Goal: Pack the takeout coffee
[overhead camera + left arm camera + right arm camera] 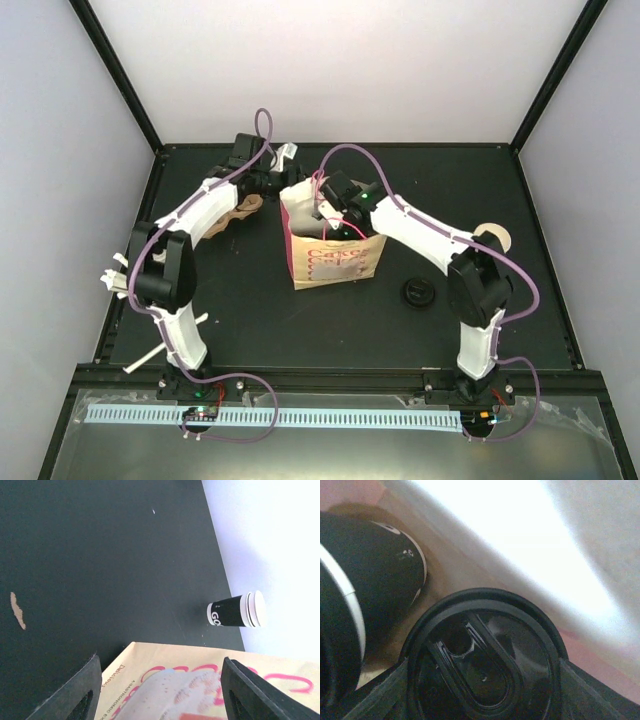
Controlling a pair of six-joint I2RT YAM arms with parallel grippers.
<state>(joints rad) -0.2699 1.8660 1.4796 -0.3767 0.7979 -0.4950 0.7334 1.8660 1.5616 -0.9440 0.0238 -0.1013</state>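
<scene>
Black table (300,335), shut in by white walls (60,150) at 9, 12 and 3 o'clock, with the arm bases along the 6 o'clock edge. At table centre stands a paper bag (335,262), upright, mouth up. Widest open surface from the bag toward 6 o'clock, with a narrower strip toward 12.

At 10 o'clock of the bag, under the left arm, a brown pulp tray (240,210). At 4 o'clock, a loose black lid (417,292). At 3 o'clock, near the right edge and partly behind the right elbow, a cream-topped cup (493,237): upright, long axis vertical, top up.

Inside the bag, a black-lidded cup (482,650), lid facing the wrist camera, just beside a second cup (365,605) with a black side, tilt unclear.

Right gripper (485,690) down in the bag mouth, fingers wide and pressed against the lid's rim on both sides. Left gripper (160,660) at 11 o'clock of the bag, above its top edge, fingers apart, holding nothing.
</scene>
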